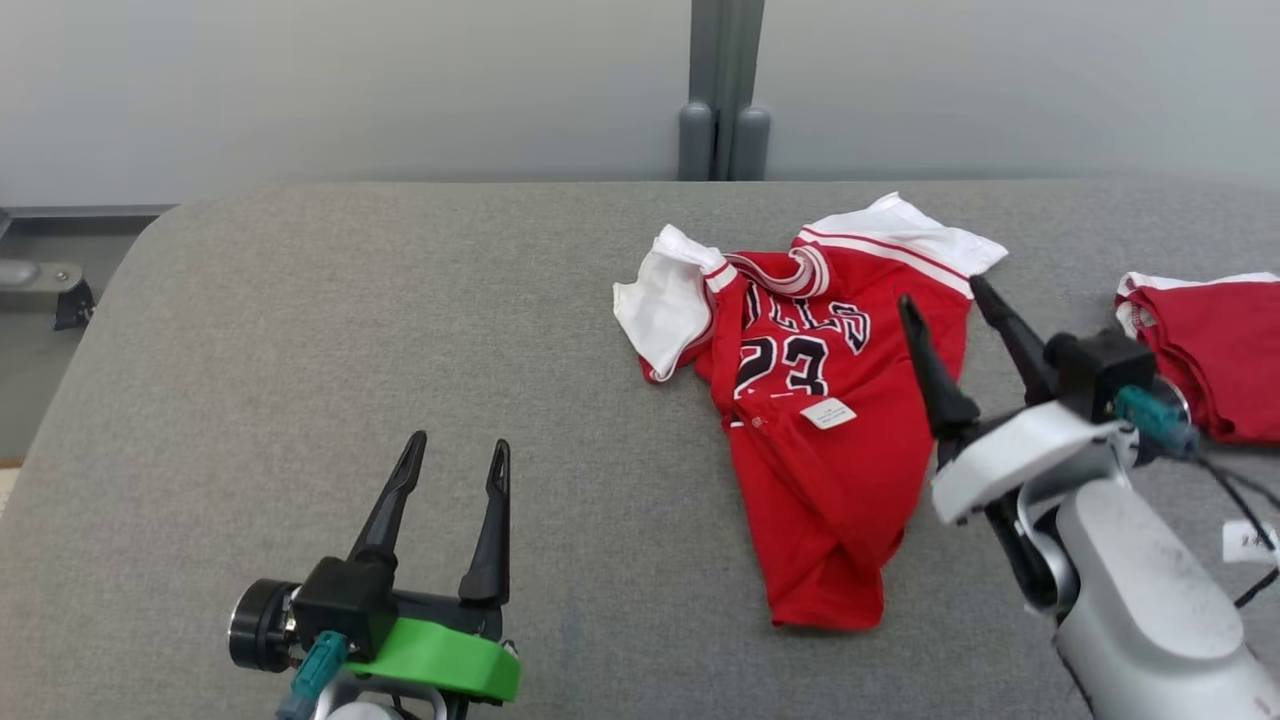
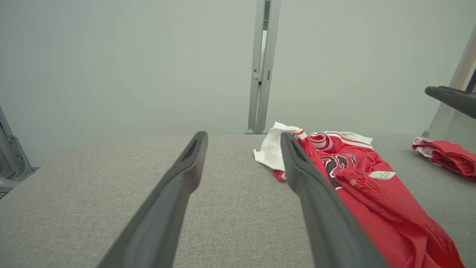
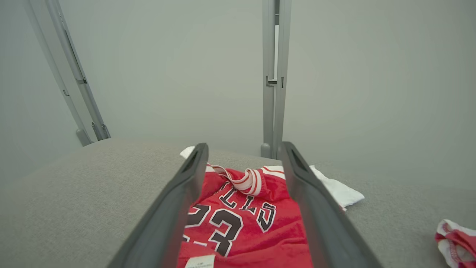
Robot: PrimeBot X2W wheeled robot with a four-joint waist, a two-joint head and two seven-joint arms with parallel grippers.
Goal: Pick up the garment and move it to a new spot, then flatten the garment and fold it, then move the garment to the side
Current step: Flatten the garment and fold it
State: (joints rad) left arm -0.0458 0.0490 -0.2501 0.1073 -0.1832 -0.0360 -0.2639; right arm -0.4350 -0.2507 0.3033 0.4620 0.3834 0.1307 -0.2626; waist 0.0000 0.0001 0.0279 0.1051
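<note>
Garment (image 1: 820, 440) lies on table (image 1: 300, 350). Left gripper (image 1: 459, 440) sits well left of garment, nearer the robot, over bare table. Right gripper (image 1: 940, 291) over garment's right edge. Cloth bundle (image 1: 1215, 350) lies well right of garment; post (image 1: 722, 100) stands behind garment, off table

Right gripper (image 3: 243, 147), fingers spread wide apart, framing the crumpled red jersey (image 3: 245, 223); its black "23" and striped collar (image 3: 243, 180) show between them. A white sleeve (image 3: 336, 190) lies on the grey padded surface (image 3: 74, 193). A second red garment (image 3: 456, 238) lies well apart, lower right.
</note>
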